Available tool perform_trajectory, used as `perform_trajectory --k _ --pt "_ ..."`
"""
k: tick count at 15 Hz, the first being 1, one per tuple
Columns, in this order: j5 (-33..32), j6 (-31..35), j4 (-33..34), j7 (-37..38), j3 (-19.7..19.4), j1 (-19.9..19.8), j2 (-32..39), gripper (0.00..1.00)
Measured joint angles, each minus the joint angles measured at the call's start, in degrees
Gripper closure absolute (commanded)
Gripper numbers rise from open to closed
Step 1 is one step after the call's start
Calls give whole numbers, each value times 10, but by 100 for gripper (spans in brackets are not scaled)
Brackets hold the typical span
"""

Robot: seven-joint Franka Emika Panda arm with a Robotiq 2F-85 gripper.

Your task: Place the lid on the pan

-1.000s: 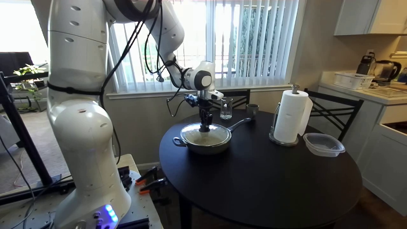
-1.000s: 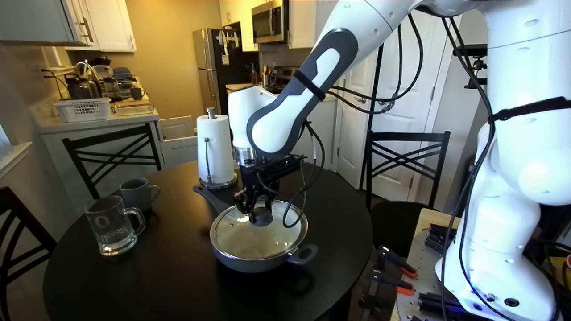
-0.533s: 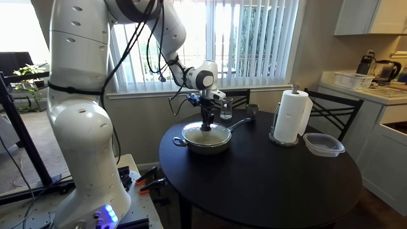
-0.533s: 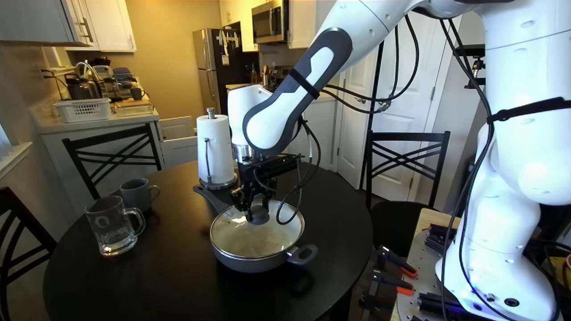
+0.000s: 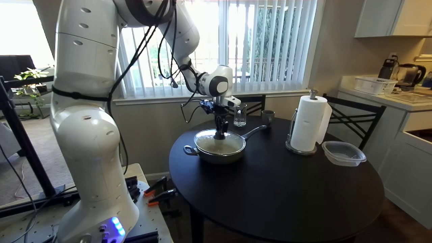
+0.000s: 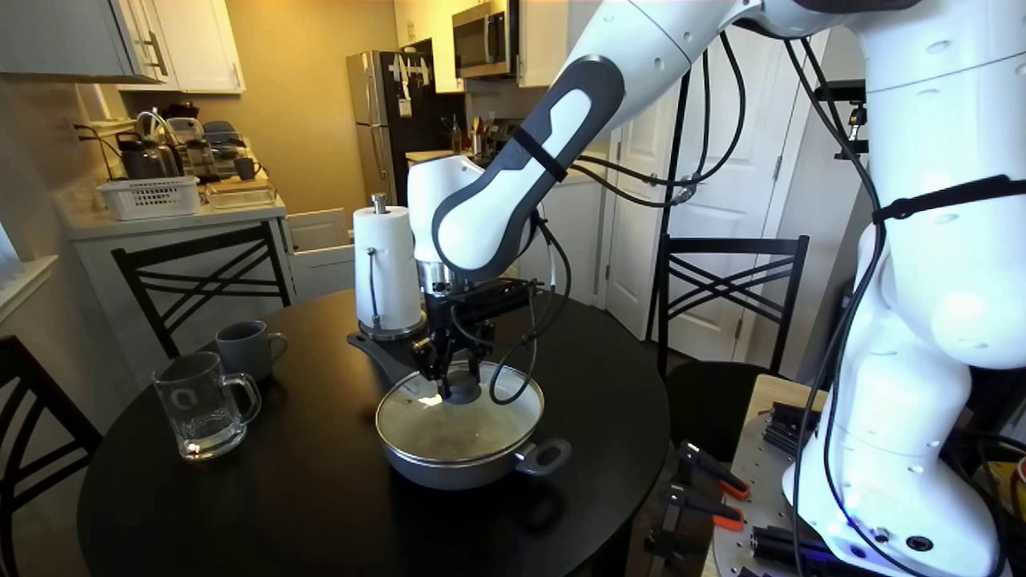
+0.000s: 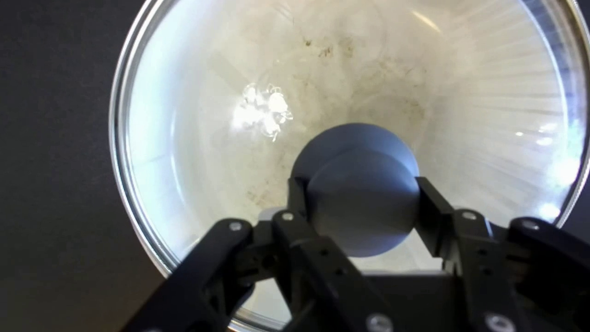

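Clear glass edged in metal, the lid (image 7: pixel 216 180) sits over the pan (image 6: pixel 449 476); whether its rim (image 7: pixel 120 152) is fully seated cannot be told. The tool (image 7: pixel 362 196) is clamped on the lid's dark knob (image 7: pixel 364 207), a finger (image 7: pixel 435 210) against either side. In an exterior view the pan stands toward the left of the dark bench (image 5: pixel 293 199), its long handle (image 5: pixel 254 132) pointing far and right. A glass mug (image 5: pixel 240 115) and a grey mug (image 5: pixel 268 117) stand on the far side; a paper towel roll (image 5: pixel 307 125) and a clear container (image 5: pixel 343 154) are at the right.
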Motion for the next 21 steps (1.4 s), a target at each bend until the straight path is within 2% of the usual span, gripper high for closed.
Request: perform_trajectory --k 12,17,18,19,21 --pt "-1 27 2 0 -16 5 5 67" --pt "-22 40 2 7 -31 17 7 67" --pt "-31 42 2 10 -35 21 7 27" --pt "-39 42 2 12 -39 24 8 16" --pt "-56 44 2 20 -46 29 11 5"
